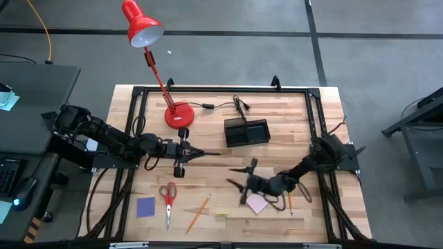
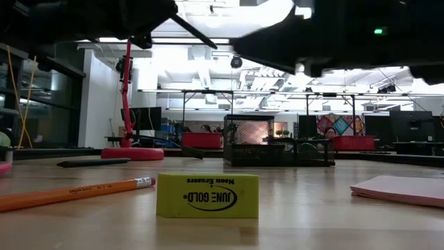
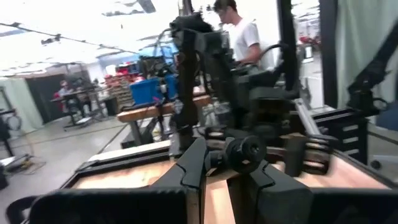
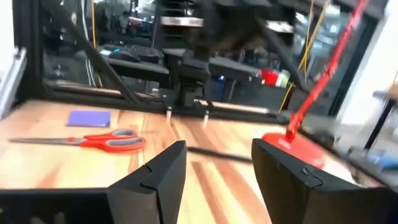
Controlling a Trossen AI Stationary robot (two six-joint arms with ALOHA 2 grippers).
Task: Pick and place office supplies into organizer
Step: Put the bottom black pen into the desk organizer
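Wooden table carries the organizer, ahead-right of the left gripper, which is clamped on a black pen lying lengthwise toward it; the right gripper, released and empty, moves nearby

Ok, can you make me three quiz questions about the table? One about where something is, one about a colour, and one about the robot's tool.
1. The scissors lie:
A) on the floor
B) beside the blue pad
C) on a shelf

2. The eraser is:
A) yellow
B) green
C) white

3. The right tool is:
A) shut tight
B) open and empty
C) out of sight

Answers:
1. B, the red handles lie right next to the pad.
2. A, the low view shows it bright yellow.
3. B, bare table shows through its gap.
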